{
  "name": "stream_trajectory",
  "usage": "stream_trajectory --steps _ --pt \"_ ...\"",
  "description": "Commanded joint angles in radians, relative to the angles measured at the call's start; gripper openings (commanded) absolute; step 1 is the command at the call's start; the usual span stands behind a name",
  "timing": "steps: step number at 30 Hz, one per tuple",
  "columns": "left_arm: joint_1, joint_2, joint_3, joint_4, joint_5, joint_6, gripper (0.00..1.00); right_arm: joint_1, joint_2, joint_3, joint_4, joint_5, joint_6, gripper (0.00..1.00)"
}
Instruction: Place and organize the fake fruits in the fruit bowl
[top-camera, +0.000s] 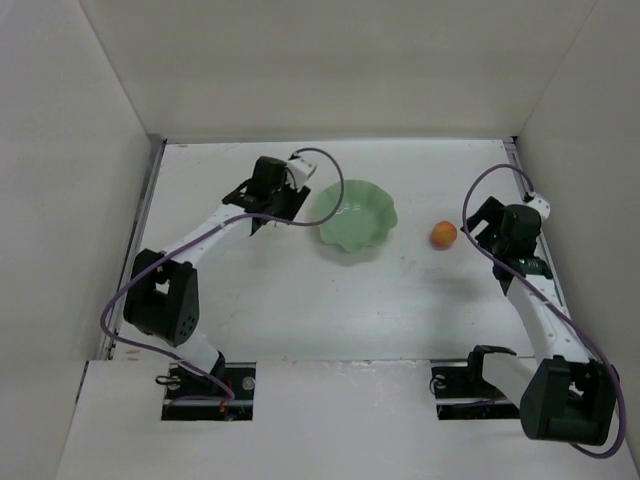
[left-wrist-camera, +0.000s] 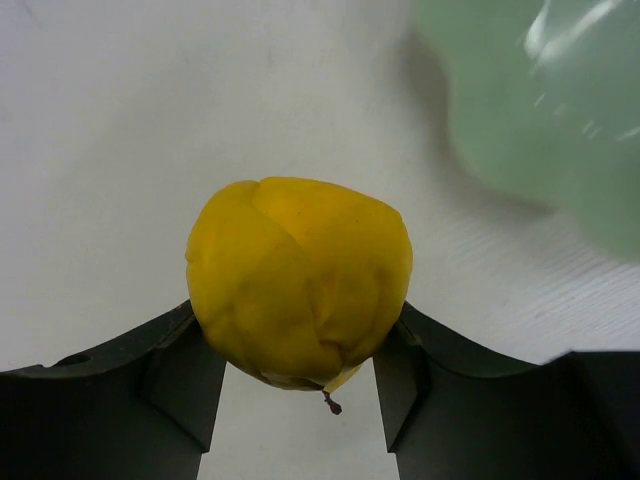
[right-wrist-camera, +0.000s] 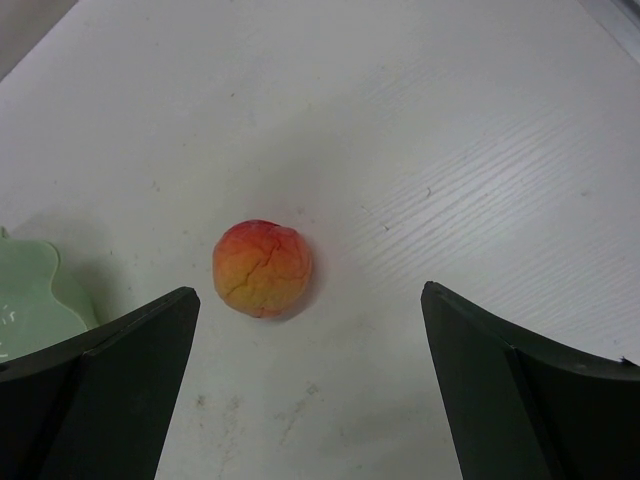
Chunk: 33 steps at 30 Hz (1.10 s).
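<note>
The mint-green scalloped fruit bowl (top-camera: 356, 224) sits mid-table, empty as far as I can see. My left gripper (top-camera: 283, 207) is just left of the bowl and is shut on the yellow pear (left-wrist-camera: 298, 280), its dark stem pointing back at the camera. The bowl's blurred rim (left-wrist-camera: 540, 110) shows at the upper right of the left wrist view. The orange-red peach (top-camera: 444, 234) lies on the table right of the bowl. My right gripper (top-camera: 480, 232) is open just right of the peach. In the right wrist view the peach (right-wrist-camera: 262, 267) lies ahead of the open fingers (right-wrist-camera: 120, 370), toward the left one.
White walls enclose the table on the left, back and right. A metal strip (top-camera: 146, 205) runs along the left edge. A bowl edge (right-wrist-camera: 30, 300) shows at the left of the right wrist view. Purple cables loop over both arms.
</note>
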Motion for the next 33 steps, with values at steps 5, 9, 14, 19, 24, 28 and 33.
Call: stream_trajectory --steps 5,9,14,19,24,28,33 --pt "-0.219 0.195 0.351 0.081 0.002 -0.001 0.35 0.02 0.038 0.018 0.043 0.001 0.047 1.0" --pt "-0.266 0.362 0.518 0.081 0.01 -0.019 0.42 0.023 0.025 0.011 0.04 -0.016 0.089 1.0" --pt "-0.29 0.448 0.588 0.057 0.028 -0.028 0.48 0.029 0.036 0.001 0.036 -0.036 0.095 1.0" --pt "-0.304 0.473 0.58 0.052 0.033 -0.034 0.72 0.063 0.126 0.004 0.045 -0.041 0.116 1.0" --pt "-0.315 0.405 0.547 0.053 0.03 -0.039 1.0 0.111 0.245 0.066 0.045 -0.038 0.101 1.0" --pt "-0.293 0.292 0.505 0.049 0.025 -0.042 1.0 0.143 0.35 0.128 0.05 -0.03 0.099 1.0" --pt "-0.169 0.152 0.438 -0.018 0.022 -0.047 1.0 0.172 0.482 0.221 0.051 -0.016 0.096 1.0"
